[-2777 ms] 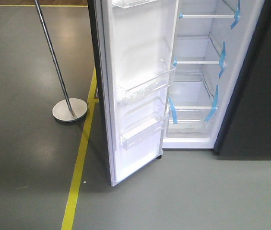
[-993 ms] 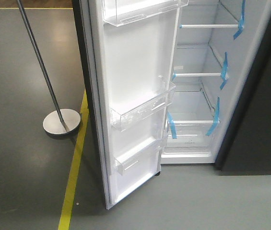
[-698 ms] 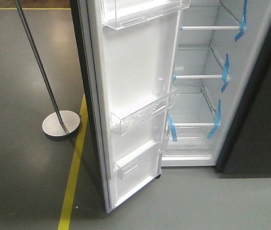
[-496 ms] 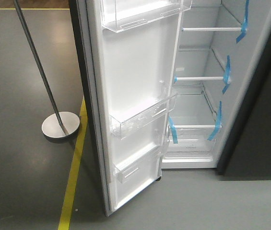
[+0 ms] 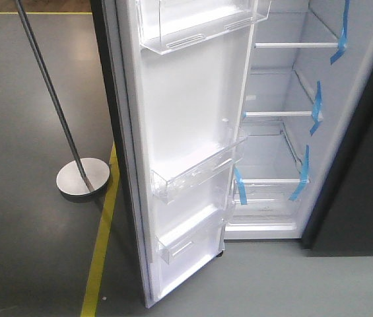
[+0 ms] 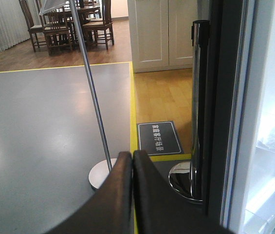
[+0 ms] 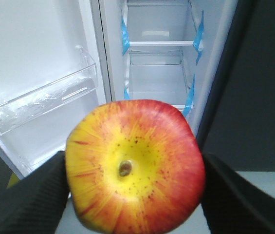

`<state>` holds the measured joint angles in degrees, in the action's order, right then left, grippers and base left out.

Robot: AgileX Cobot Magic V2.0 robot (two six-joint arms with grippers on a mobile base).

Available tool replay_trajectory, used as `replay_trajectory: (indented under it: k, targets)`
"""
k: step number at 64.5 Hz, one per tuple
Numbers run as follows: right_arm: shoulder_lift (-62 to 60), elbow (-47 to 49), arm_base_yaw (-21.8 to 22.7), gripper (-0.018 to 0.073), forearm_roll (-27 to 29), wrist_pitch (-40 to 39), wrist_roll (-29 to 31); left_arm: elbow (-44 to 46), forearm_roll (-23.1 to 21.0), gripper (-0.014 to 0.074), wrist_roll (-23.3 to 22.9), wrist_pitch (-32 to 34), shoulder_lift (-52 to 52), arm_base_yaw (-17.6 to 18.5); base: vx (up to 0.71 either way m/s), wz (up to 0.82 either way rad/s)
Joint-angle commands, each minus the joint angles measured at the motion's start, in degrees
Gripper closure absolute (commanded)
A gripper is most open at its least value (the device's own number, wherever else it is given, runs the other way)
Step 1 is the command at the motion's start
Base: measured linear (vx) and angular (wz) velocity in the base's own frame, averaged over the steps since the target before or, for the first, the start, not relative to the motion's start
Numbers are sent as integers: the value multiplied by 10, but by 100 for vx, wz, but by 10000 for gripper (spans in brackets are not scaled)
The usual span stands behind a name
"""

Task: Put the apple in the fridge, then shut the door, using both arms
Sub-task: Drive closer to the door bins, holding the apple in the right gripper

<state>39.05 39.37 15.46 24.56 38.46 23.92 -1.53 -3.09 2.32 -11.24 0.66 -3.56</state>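
Facing the open fridge (image 5: 272, 152), I find its door (image 5: 186, 119) swung out at left, with a pole stand (image 5: 82, 177) on the floor beyond a yellow line (image 5: 103, 231). My right fingers (image 7: 35, 200) clamp the apple (image 7: 135, 165) before the shelves (image 7: 161, 43). My left fingers (image 6: 120, 195) are pressed together, seemingly just outside the door's edge.

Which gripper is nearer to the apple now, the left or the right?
Right. The right gripper holds the apple, one finger on each side. The left gripper is shut, empty, near the outer edge of the door; no apple in its view.
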Motion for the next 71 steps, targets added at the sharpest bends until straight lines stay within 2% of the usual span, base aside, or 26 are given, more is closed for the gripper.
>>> replay_trajectory:
  k: [1, 71]
  targets:
    - [-2, 17, 3, 334, 14, -40, 0, -10, -5, 602, -2, 40, 8, 3, 7, 0]
    - [-2, 17, 3, 334, 14, -40, 0, -10, -5, 602, -2, 40, 8, 3, 5, -1]
